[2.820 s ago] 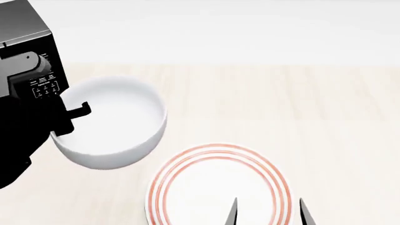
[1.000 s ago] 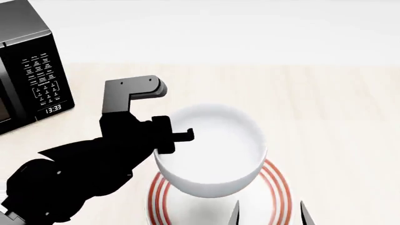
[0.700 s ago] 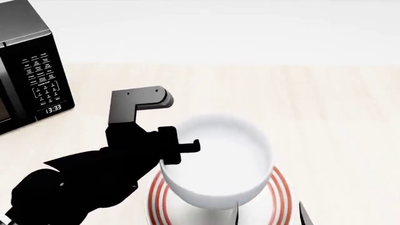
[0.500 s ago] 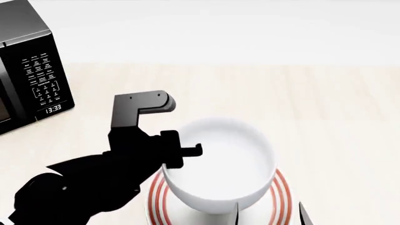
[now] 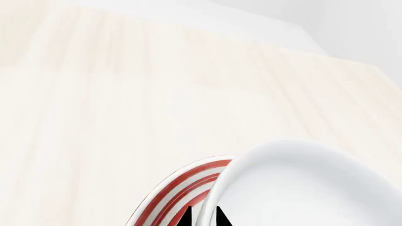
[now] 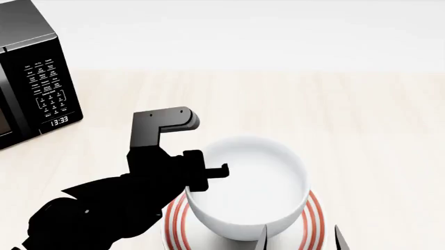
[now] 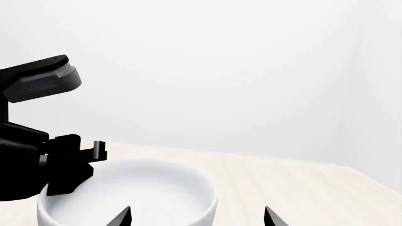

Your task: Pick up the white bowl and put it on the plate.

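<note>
Compared with half a second ago, the white bowl (image 6: 247,190) sits a little lower in the head view and further toward the bottom of the frame, now squarely over the plate (image 6: 311,225), whose red rings show only as arcs at the bowl's lower left and lower right. Against the earliest frame the change is large: the bowl was then at the left of the picture, clear of the plate, and the arm hid part of the microwave.

The left gripper (image 6: 208,172) pinches the bowl's left rim, one finger hooked inside the wall. In the left wrist view its two dark tips (image 5: 203,218) stand close together on either side of the rim at the bottom edge, with the plate's red bands (image 5: 182,190) just beside them. Whether the bowl's base touches the plate cannot be told.

The right gripper (image 6: 300,238) shows as two spread tips at the bottom of the head view, right of centre, one overlapping the bowl's lower wall and nothing between them. The right wrist view shows them wide apart (image 7: 196,217) in front of the bowl (image 7: 129,200).

A black microwave (image 6: 31,78) stands at the upper left on the pale wooden table (image 6: 361,130), well apart from the plate.
</note>
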Tool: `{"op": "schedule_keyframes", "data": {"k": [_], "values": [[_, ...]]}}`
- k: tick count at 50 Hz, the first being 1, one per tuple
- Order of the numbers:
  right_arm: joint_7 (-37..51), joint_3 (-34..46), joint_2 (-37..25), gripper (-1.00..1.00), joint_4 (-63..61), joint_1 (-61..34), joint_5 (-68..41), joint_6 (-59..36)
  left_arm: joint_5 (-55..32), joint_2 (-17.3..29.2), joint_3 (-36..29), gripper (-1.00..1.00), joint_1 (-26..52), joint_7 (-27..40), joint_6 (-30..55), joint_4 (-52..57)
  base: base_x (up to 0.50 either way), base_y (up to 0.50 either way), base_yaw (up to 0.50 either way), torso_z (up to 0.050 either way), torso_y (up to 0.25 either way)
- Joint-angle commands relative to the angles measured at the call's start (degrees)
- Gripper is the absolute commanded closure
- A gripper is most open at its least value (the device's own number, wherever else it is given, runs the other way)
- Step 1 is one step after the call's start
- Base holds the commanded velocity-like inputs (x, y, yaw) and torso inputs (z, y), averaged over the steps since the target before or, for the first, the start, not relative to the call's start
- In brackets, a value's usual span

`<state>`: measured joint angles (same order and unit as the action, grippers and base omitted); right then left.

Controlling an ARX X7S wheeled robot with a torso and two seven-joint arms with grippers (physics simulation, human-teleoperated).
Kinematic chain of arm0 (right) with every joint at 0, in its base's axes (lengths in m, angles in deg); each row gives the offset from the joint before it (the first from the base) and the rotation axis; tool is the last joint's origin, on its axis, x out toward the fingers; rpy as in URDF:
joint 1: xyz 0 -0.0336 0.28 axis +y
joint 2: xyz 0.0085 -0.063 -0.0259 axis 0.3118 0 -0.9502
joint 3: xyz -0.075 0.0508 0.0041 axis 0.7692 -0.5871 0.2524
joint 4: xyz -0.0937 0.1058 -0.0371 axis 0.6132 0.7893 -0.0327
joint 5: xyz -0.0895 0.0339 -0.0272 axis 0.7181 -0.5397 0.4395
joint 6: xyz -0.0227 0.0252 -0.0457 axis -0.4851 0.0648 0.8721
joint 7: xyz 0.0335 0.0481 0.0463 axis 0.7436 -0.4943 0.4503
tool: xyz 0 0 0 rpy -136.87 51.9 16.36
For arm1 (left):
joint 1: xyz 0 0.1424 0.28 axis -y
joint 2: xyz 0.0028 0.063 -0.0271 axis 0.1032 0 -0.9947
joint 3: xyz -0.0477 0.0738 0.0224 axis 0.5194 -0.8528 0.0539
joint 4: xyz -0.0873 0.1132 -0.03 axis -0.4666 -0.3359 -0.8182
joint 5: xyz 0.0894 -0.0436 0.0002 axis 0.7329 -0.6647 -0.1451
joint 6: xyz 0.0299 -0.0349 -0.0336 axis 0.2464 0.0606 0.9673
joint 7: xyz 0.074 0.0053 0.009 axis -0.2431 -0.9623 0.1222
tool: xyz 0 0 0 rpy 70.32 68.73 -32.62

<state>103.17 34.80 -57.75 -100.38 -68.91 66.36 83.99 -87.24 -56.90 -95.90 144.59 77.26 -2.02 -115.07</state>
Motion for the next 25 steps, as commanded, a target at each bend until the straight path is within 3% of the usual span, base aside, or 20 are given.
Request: {"op": "schedule_keyframes", "data": {"k": [1,25], "values": [[0.11,-0.06,-0.18,-1.0,0.14,-0.05,-0.22,0.12,-1.15,-1.47,-1.85,1.0,1.56,-2.11,-3.45,-5.08,0.0,0.0,0.0,0.0,0.0],[0.35,0.12,-0.47,-1.0,0.24,-0.08,-0.36,0.31,-21.73,-1.59,-24.38,1.0,4.65,-4.59,-14.22,-13.46,0.0,0.0,0.0,0.0,0.0]]}}
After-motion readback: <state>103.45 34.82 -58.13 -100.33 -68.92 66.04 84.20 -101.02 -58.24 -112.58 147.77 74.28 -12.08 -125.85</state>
